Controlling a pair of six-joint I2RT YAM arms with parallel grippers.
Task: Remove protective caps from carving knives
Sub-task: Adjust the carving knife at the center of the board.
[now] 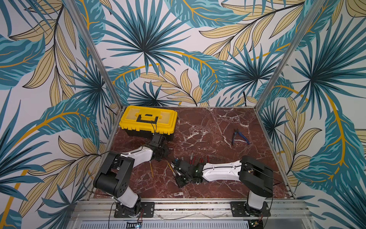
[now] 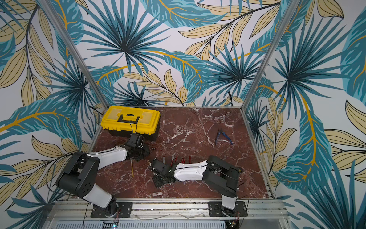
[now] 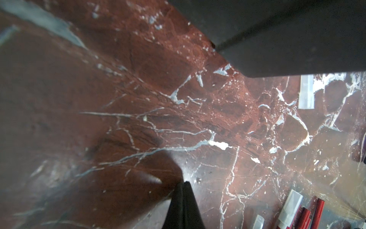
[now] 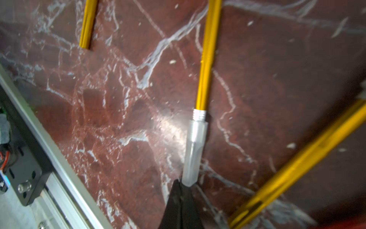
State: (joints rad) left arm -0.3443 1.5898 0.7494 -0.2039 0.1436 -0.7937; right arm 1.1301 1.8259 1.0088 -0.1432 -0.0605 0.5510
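Jaws closed on both arms, nothing held. Tips of right gripper (image 4: 181,183) touch or almost touch end of translucent cap (image 4: 194,150), seated on yellow knife (image 4: 208,59) lying flat on marble table (image 4: 118,119). Near yellow toolbox (image 1: 148,119), left gripper (image 3: 183,183) hangs over bare marble. Just behind right gripper lie red knives (image 1: 208,158), close together.

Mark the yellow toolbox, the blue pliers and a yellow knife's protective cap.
yellow toolbox (image 1: 148,118): a top view, lid handle.
blue pliers (image 1: 242,137): a top view, one handle.
protective cap (image 4: 195,152): right wrist view, mid-tube.
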